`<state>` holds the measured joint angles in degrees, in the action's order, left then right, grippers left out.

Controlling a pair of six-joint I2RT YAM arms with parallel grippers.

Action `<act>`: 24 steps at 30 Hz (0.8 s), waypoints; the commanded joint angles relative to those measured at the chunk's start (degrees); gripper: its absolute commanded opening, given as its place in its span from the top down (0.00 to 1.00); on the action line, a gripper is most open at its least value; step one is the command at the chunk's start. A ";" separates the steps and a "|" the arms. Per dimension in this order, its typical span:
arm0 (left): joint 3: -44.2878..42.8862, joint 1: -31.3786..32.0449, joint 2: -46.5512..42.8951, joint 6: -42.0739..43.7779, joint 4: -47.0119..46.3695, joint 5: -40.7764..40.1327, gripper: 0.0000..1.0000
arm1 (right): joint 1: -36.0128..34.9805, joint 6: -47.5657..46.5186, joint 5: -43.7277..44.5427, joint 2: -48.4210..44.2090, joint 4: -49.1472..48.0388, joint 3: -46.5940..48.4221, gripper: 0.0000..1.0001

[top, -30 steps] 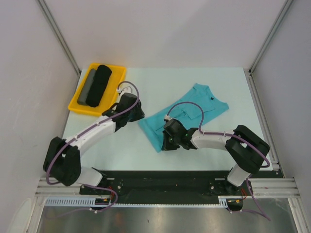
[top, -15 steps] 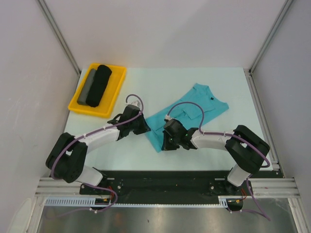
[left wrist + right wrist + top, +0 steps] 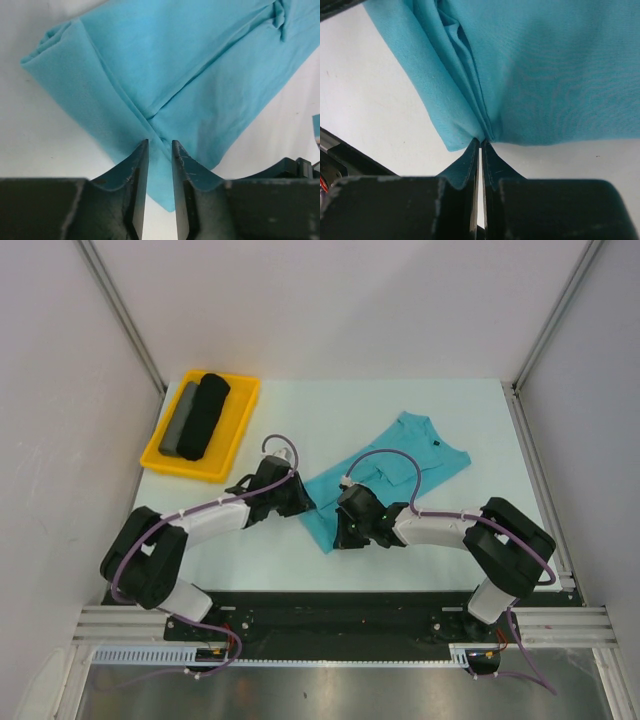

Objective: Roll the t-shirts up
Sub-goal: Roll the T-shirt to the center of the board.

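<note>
The turquoise t-shirt (image 3: pixel 400 465) lies folded into a long strip on the pale table, with its dark neck label (image 3: pixel 437 441) at the far right end. My right gripper (image 3: pixel 340 535) is shut on the strip's near edge; in the right wrist view (image 3: pixel 481 141) its jaws pinch bunched folds of the shirt (image 3: pixel 545 65). My left gripper (image 3: pixel 300 502) is at the strip's left near corner. In the left wrist view (image 3: pixel 160 145) its fingers stand narrowly apart, with the corner of the shirt (image 3: pixel 190 65) lying between them. A black roll (image 3: pixel 205 415) and a grey roll (image 3: pixel 180 420) lie in the tray.
A yellow tray (image 3: pixel 243 410) stands at the table's far left and holds the two rolls. Metal frame posts and white walls close in the table on the left, right and back. The black base rail runs along the near edge.
My left arm has moved down and toward the near edge, slightly to the right, and its gripper now sits at the shirt's left near corner. The right gripper and the shirt have stayed in place.
</note>
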<state>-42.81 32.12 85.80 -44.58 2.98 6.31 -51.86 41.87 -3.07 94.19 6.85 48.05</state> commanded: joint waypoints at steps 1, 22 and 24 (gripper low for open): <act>-0.96 0.05 -4.32 0.28 -0.70 0.46 0.67 | 0.44 0.50 1.23 -0.15 0.18 -0.33 0.94; -0.08 0.14 -2.14 -1.21 3.26 -2.79 0.92 | 0.79 0.76 1.23 0.20 0.00 -0.33 0.94; -0.43 0.14 -0.99 -1.39 2.91 -2.53 0.94 | 0.88 0.67 1.40 -0.23 0.09 -0.33 0.94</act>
<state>-41.47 32.12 82.74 -45.06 6.98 4.60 -51.46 42.04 -3.07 94.21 6.87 48.01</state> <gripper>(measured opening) 0.077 0.065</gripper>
